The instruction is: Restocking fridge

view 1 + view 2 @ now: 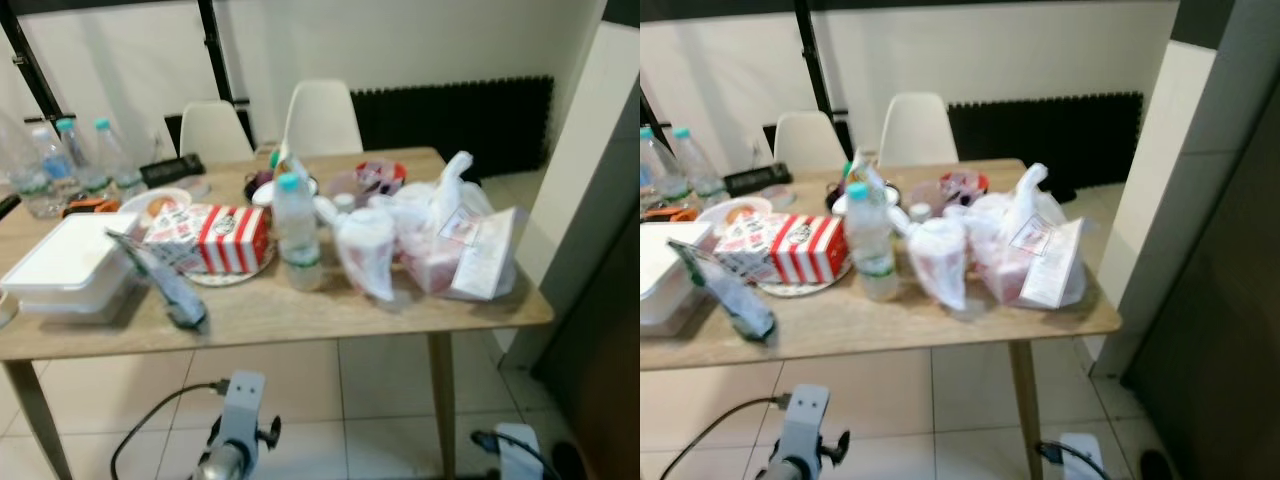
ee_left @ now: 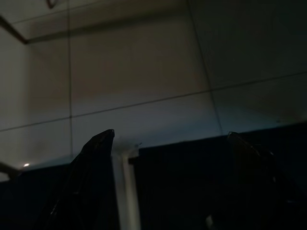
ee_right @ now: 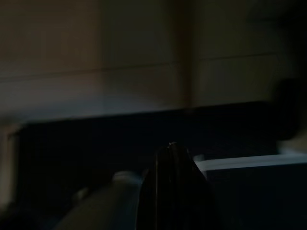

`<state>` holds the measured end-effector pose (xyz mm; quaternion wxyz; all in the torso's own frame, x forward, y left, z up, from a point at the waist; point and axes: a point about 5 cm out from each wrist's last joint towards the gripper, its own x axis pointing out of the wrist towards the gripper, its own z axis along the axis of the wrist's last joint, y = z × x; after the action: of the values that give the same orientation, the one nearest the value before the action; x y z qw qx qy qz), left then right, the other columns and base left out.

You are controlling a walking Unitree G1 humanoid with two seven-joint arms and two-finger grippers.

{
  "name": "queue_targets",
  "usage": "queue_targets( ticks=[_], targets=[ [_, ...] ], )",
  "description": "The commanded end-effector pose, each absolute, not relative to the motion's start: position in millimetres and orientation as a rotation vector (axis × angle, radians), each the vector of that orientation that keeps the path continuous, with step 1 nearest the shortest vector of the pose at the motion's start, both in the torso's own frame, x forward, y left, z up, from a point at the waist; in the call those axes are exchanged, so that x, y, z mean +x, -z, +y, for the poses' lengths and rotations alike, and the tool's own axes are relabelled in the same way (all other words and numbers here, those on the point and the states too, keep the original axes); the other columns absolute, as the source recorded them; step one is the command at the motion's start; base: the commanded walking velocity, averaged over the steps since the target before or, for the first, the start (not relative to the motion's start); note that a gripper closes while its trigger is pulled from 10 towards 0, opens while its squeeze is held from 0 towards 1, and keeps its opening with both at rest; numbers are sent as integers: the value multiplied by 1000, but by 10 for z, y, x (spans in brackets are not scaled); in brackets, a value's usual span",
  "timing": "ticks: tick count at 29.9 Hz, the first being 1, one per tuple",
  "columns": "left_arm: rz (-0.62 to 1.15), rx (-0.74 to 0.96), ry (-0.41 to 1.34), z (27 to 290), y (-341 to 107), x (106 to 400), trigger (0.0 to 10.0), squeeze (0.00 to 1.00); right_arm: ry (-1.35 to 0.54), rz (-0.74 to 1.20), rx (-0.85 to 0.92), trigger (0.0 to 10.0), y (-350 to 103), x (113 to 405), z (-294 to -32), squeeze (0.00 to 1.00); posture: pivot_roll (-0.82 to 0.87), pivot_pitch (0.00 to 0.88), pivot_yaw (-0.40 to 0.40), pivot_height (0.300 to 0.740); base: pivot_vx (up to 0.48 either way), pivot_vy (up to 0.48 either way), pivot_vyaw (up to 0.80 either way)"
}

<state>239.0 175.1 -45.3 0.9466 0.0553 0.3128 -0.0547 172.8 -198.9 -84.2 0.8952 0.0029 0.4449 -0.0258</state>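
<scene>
Ahead of you stands a wooden bench crowded with groceries, seen from the head cameras with some blur. Near the middle stands a clear water bottle with a teal cap, upright. Just beside it on your left lies a red-and-white striped box, resting on a plate. Further to your left sits a white lidded container, and a crumpled clear packet leans against it near the front edge. At the far left corner four more bottles stand together, with a dark flat object just beside them and a white bowl in front.

On your right side of the bench a cluster of white plastic bags holds reddish packages; one small bag sits just beside the middle bottle. Behind them is a red bowl and a dark bowl. Two white chairs stand at the far side, against a white wall with a black radiator.

Both arms hang low, below the bench edge. Your left gripper points at a dim tiled floor, its fingers spread well apart and released, grasping nothing. Your right wrist view is very dark; one finger can be made out, and you cannot tell whether that gripper is released or clenched.

A tall dark panel stands at your right.
</scene>
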Motion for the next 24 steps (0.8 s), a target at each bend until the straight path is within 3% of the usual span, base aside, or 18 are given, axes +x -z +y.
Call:
queue_targets(
  ticks=[1,8,19,24],
  targets=[
    [654,119,105,1786,471,2366,10000,0,62,905,-3,10000,819,1760,-2027,0,-37,30,63,740,0,409,0],
    [665,174,158,1759,474,2370,10000,0,64,902,-1,10000,821,1757,-2017,0,-34,31,67,740,0,115,0],
    [668,167,149,1763,472,2376,10000,0,70,899,6,10000,821,1759,-2014,0,-33,32,71,740,0,-466,0],
    [661,172,118,1802,457,2393,10000,0,67,894,5,10000,816,1768,-2014,0,-33,30,69,740,0,-52,0]
  ],
)
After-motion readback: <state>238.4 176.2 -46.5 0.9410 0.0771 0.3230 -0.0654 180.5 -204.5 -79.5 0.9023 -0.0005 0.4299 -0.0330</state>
